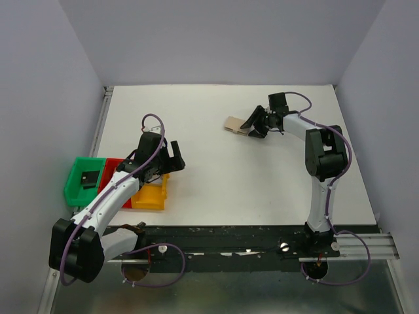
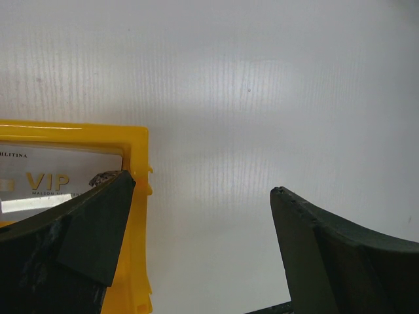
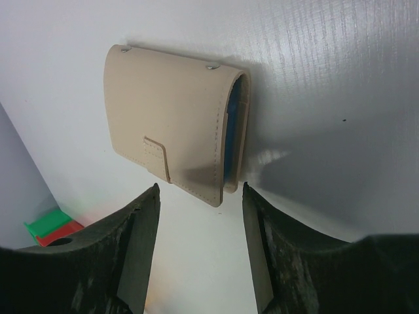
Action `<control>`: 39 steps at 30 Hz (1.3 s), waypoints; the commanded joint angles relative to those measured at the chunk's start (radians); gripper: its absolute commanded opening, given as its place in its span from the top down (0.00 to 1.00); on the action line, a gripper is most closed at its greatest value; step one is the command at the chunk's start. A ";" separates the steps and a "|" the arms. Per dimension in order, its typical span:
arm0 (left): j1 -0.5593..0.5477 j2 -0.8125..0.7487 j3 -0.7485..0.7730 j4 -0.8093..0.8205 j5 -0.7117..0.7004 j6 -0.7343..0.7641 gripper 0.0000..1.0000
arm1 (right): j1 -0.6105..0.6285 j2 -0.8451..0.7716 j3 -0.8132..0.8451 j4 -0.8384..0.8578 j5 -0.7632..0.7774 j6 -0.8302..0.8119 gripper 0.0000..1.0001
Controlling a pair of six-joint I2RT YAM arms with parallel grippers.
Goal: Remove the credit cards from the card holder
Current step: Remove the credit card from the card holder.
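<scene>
Nearest the arm bases, well apart from the card holder (image 1: pixel 234 124) and off to its left, the yellow bin (image 1: pixel 149 196) sits on the white table (image 1: pixel 262 190). The red bin (image 1: pixel 113 165) and the green bin (image 1: pixel 75 186) stand beside it, farther still from the holder, and a small black chunky object (image 1: pixel 88 176) lies in the green one. The left gripper (image 2: pixel 201 190) hangs at the yellow bin's corner, its fingers spread wide and holding nothing, one above the rim and the other above bare table. A pale credit card (image 2: pixel 59 167) with gold "VIP" lettering lies flat inside that bin.

Farther out, the card holder lies folded shut on the table, tan side up. Its small tab (image 3: pixel 155 156) rests on the upper face and a sliver of blue lining shows at the open edge. The right gripper (image 3: pixel 200 190) is just beside the holder on its right, fingers spread. The holder's nearest corner reaches into the gap between the tips; I cannot tell whether either finger touches it.
</scene>
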 commanded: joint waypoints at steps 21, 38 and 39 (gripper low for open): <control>-0.004 0.001 0.010 -0.009 -0.006 0.000 0.01 | -0.009 0.051 0.046 0.026 -0.059 0.030 0.64; -0.004 0.000 0.011 -0.009 -0.006 -0.003 0.01 | -0.009 -0.022 -0.079 0.170 -0.097 0.080 1.00; -0.002 -0.002 0.011 -0.009 -0.007 -0.003 0.01 | -0.009 -0.045 -0.110 0.206 -0.102 0.086 1.00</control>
